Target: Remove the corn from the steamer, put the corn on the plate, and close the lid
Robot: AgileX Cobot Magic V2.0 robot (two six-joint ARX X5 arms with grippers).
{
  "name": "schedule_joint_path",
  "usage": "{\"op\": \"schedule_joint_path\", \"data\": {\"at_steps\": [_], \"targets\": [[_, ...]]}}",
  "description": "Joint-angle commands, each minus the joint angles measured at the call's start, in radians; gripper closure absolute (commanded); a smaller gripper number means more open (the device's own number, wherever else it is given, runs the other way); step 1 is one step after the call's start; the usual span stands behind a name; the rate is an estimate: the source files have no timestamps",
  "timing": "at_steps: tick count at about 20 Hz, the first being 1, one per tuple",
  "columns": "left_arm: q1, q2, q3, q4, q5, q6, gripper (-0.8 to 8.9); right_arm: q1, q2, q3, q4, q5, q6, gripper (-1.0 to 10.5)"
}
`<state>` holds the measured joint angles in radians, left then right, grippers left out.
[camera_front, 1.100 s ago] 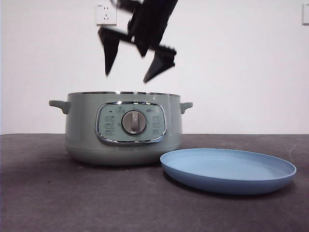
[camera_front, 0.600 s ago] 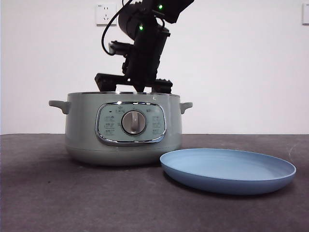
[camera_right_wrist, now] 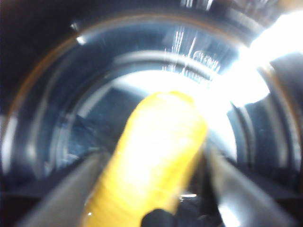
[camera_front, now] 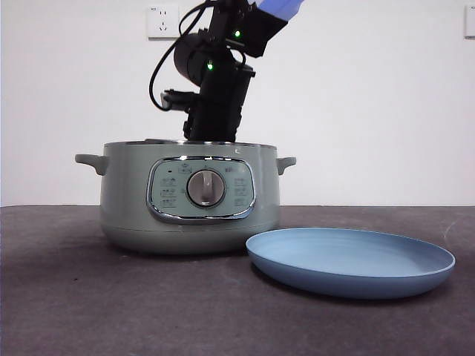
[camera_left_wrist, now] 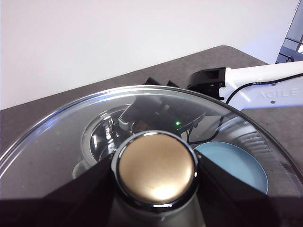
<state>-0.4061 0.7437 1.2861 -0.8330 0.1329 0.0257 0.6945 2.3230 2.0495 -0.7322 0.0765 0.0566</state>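
My right arm (camera_front: 215,89) reaches down into the sage-green steamer (camera_front: 189,196) from above, and the pot's rim hides its jaws in the front view. In the right wrist view, the right gripper (camera_right_wrist: 156,157) is closing its jaws around the yellow corn (camera_right_wrist: 151,142), which lies on the pot's shiny bottom. The picture is blurred. My left gripper (camera_left_wrist: 156,171) is shut on the knob (camera_left_wrist: 156,165) of the glass lid (camera_left_wrist: 61,156), held up out of the front view. The light-blue plate (camera_front: 350,259) rests empty to the right of the steamer.
Through the lid, the left wrist view shows the steamer's open top (camera_left_wrist: 102,137), the plate (camera_left_wrist: 236,163) and the right arm's white link (camera_left_wrist: 265,85). A wall socket (camera_front: 162,21) sits high on the back wall. Dark tabletop (camera_front: 74,297) lies in front of the pot.
The right gripper came down from above the steamer with its jaws spread and has sunk into the pot, so only the arm shows above the rim.
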Motion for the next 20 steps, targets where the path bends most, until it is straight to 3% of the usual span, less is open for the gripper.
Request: {"op": "schedule_joint_path", "data": {"at_steps": [1, 2, 6, 10, 15, 20], "targets": [[0.002, -0.012, 0.011, 0.038, 0.003, 0.002, 8.22, 0.003, 0.023, 0.001, 0.017, -0.061, 0.007, 8.7], [0.002, -0.012, 0.011, 0.038, 0.002, 0.003, 8.22, 0.003, 0.023, 0.001, 0.024, -0.079, 0.006, 9.6], [0.002, -0.011, 0.011, 0.039, 0.002, 0.004, 8.22, 0.003, -0.024, 0.003, 0.043, -0.078, 0.005, 9.6], [0.002, -0.011, 0.011, 0.039, 0.002, 0.005, 8.22, 0.001, -0.224, 0.003, 0.024, -0.077, -0.006, 9.6], [0.002, -0.011, 0.011, 0.039, 0.003, 0.005, 8.22, -0.056, -0.484, 0.003, -0.151, -0.076, -0.022, 9.6], [0.002, -0.011, 0.011, 0.035, 0.003, 0.005, 8.22, -0.13, -0.612, -0.036, -0.289, -0.074, -0.062, 9.6]]}}
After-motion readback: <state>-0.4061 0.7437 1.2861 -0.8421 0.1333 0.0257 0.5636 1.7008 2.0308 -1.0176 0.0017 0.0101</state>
